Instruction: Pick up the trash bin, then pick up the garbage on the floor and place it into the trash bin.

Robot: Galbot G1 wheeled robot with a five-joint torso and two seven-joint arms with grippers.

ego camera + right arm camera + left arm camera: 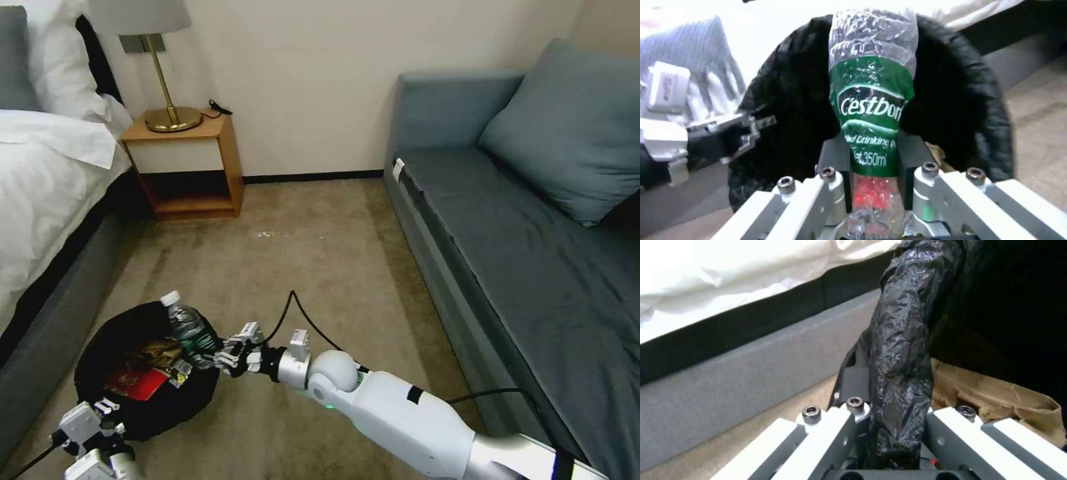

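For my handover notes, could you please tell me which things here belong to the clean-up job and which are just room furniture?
Job: trash bin, bottle, red wrapper, tan paper, left gripper, right gripper.

Not job: bed, nightstand, lamp, sofa, cushion.

The trash bin (143,373) sits on the carpet (313,260) at about 7 o'clock in the head view, just beside the bed (47,193), which lies at 9 o'clock. Inside the bin lie a wrapper (137,383) and a paper scrap (157,352). The bottle (190,330) stands tilted over the bin's rim at its 3 o'clock side, held between the fingers of the right gripper (230,357). The left gripper (107,417) is at the bin's 7 o'clock edge, clamped on the rim. The nightstand (187,163) stands at 11 o'clock, behind the bin, with a lamp (157,60) on it. The sofa (527,227) lies at 3 o'clock, a cushion (573,127) on it.
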